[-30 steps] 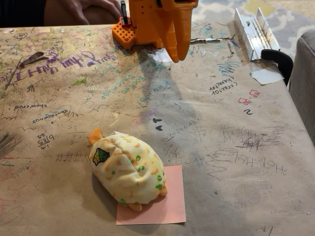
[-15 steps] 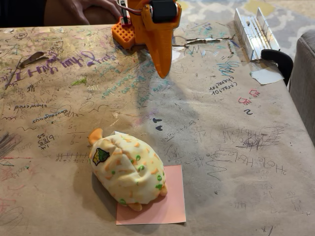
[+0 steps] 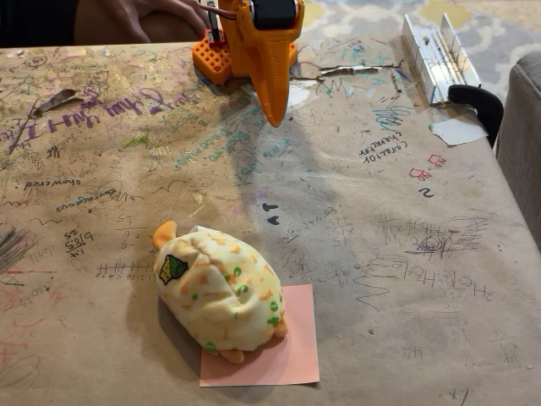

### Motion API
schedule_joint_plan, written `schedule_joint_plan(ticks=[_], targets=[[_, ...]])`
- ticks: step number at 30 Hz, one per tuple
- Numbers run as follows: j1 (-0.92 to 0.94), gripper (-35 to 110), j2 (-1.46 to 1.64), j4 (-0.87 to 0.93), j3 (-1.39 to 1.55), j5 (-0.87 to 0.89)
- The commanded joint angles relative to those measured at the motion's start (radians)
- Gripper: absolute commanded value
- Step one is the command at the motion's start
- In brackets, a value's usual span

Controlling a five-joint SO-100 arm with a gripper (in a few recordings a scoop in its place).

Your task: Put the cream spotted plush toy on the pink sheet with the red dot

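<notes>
Fixed view, looking across a brown paper-covered surface [image 3: 380, 279] scribbled with handwriting and doodles. Orange arm folded back at the far edge, near the top centre, above its orange base [image 3: 211, 56]. End effector [image 3: 272, 114] pointed downward, fingers brought together into a single tapering wedge, tip hovering above the surface; closed, nothing held. Black servo body visible at the top of the wrist, red and white wiring just beside it. Dark shadow of the arm cast on the paper below and in front of the tip. Cream spotted plush toy [image 3: 220, 290] lying in the near-left area, well apart from the end effector, long axis diagonal, square cartoon patch facing left, one orange ear raised at the upper left, orange and green spots across the body. Plush resting partly on the pink sheet [image 3: 292, 342]: right and lower part over the sheet, left part overhanging onto bare paper; centre of the sheet covered, red dot not visible. Aluminium rail [image 3: 439, 52] with a black clamp at the far-right edge; white paper scrap [image 3: 458, 129] just beside it. Person's hand [image 3: 156, 15] at the top-left edge behind the surface.
</notes>
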Motion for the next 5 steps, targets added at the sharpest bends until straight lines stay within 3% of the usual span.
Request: schedule_joint_plan(ticks=[1,5], targets=[[-0.006,0,0.009,0.005,0.0,-0.005],[-0.006,0,0.009,0.005,0.002,-0.005]])
